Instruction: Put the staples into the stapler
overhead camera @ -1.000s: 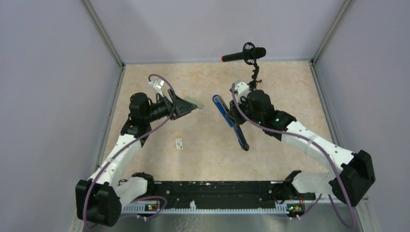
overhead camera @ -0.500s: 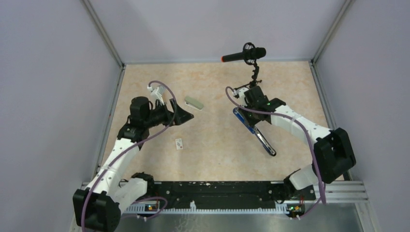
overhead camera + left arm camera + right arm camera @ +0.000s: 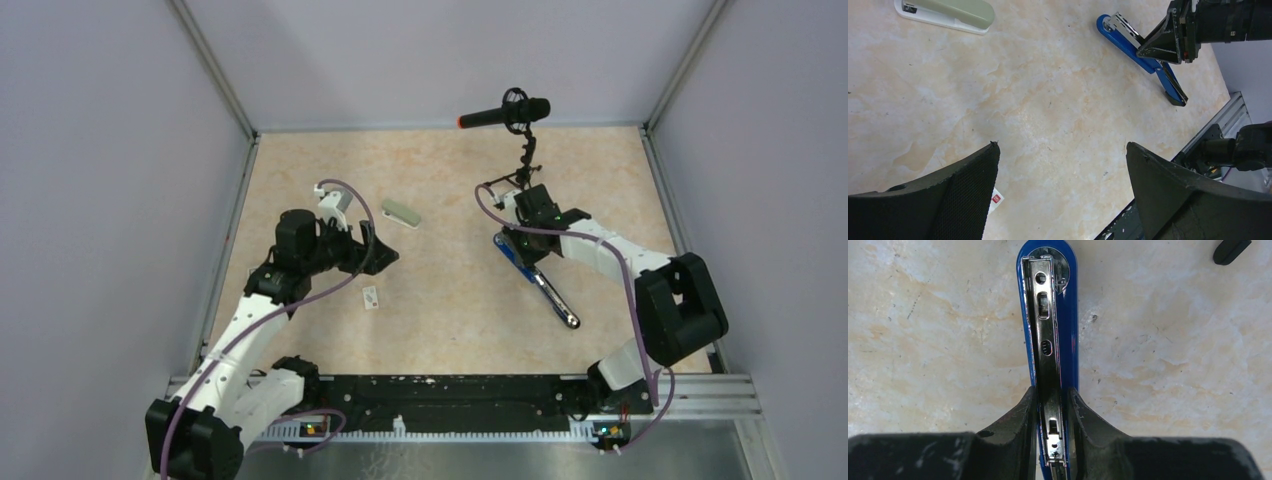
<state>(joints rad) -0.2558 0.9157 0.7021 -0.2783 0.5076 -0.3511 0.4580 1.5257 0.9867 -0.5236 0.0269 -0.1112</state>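
Plainly, one stapler (image 3: pixel 400 212) lay closed and flat on the bench (image 3: pixel 450 330), its pale green top over a white base, and nothing touched it. The staples (image 3: pixel 371 297), a small white box with a red mark, lay on the near side of the stapler and slightly to its left, well apart from it. The left fingers (image 3: pixel 380 252) hung between the two, just near-left of the stapler, spread wide and holding nothing. In the left wrist view the stapler sat at the far left corner, and the box peeped out beside the edge of one black finger.

To the right of the green stapler, well apart from it, a blue stapler, swung wide open, lay slanting on the bench, its far end about level with the green one and its dark end running nearer and further right. The right fingers (image 3: pixel 521 244) were drawn in narrow on that blue stapler close to its far end. The right wrist view showed them pinching either side of a silvery rail (image 3: pixel 1047 340) that ran along the stapler's blue base. Beyond the blue stapler, farther back than the green one, a microphone (image 3: pixel 505 112) stood on a thin stand.
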